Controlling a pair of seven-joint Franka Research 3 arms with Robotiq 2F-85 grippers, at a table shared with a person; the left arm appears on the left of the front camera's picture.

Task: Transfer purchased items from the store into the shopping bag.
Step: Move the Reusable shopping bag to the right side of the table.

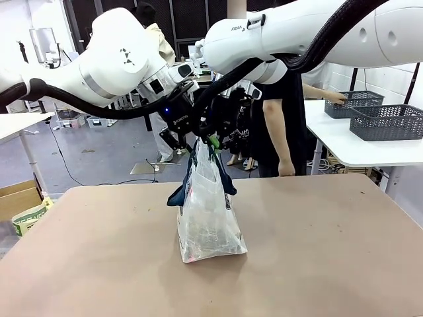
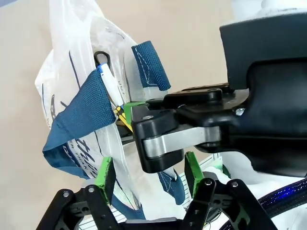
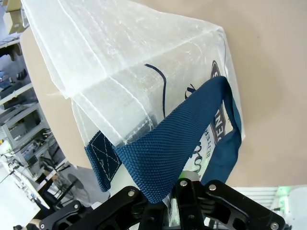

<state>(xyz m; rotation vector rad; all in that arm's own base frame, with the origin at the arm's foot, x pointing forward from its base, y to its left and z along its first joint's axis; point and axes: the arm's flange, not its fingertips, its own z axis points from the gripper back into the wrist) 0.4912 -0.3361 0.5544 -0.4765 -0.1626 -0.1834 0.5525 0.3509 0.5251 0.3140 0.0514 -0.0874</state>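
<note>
The shopping bag (image 1: 208,221), translucent white with navy straps, stands upright in the middle of the brown table. My right gripper (image 3: 184,194) is shut on one navy strap (image 3: 175,153) and holds the bag's top up (image 1: 211,140). My left gripper (image 2: 148,172) is open, its green pads (image 2: 104,173) apart on either side of loose bag plastic, right beside the right gripper (image 2: 160,139). Inside the bag lie purchased items: a slim white tube with a blue tip (image 2: 111,88) and something yellow (image 2: 123,114). Two dark grey lattice baskets (image 1: 386,122) stand on a side table; I cannot tell which is the store.
A person in black (image 1: 277,119) stands beyond the far edge, one hand on the farther basket (image 1: 353,102). The white side table (image 1: 350,148) is at the back right. Cardboard boxes (image 1: 23,205) sit on the floor at the left.
</note>
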